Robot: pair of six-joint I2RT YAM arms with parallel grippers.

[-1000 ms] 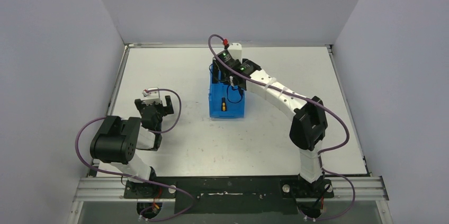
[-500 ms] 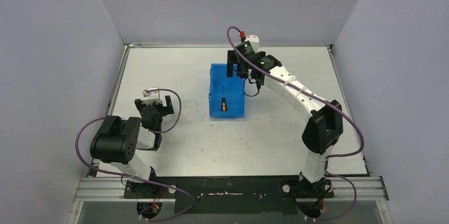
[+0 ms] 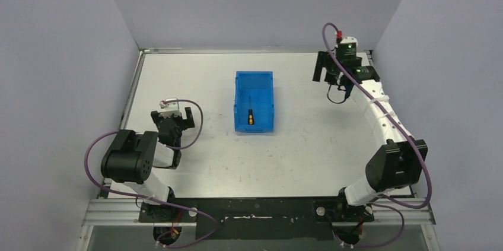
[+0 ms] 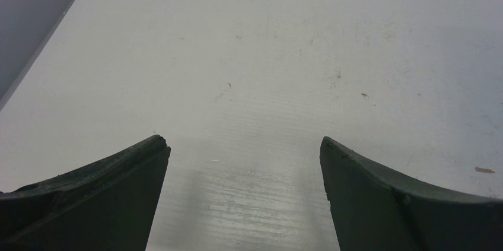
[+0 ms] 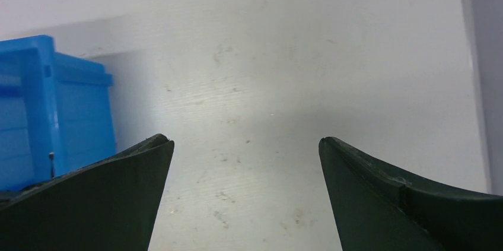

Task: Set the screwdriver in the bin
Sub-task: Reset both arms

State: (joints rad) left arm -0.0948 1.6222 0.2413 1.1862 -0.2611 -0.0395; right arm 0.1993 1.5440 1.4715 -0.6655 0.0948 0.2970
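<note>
The blue bin point(image 3: 254, 82) stands mid-table, its long side running front to back. The screwdriver point(image 3: 250, 117) lies flat inside it near the front wall, orange-yellow and black handle toward me, with nothing touching it. My right gripper point(image 3: 325, 70) hovers at the far right of the table, well clear of the bin, open and empty. In the right wrist view the right gripper point(image 5: 245, 139) spans bare table, with the bin point(image 5: 53, 102) at the left edge. My left gripper point(image 3: 172, 118) rests open at the left, and in its own view the left gripper point(image 4: 243, 141) shows only table between its fingers.
Grey walls enclose the table on the left, back and right. The right wall point(image 5: 486, 55) is close beside my right gripper. The left wall point(image 4: 35, 2) shows at the corner of the left wrist view. Purple cables loop along both arms.
My right arm swung from above the bin's far end to the table's far right, its jaws spreading wider. The screwdriver stayed lying in the bin. The left arm has not moved.
</note>
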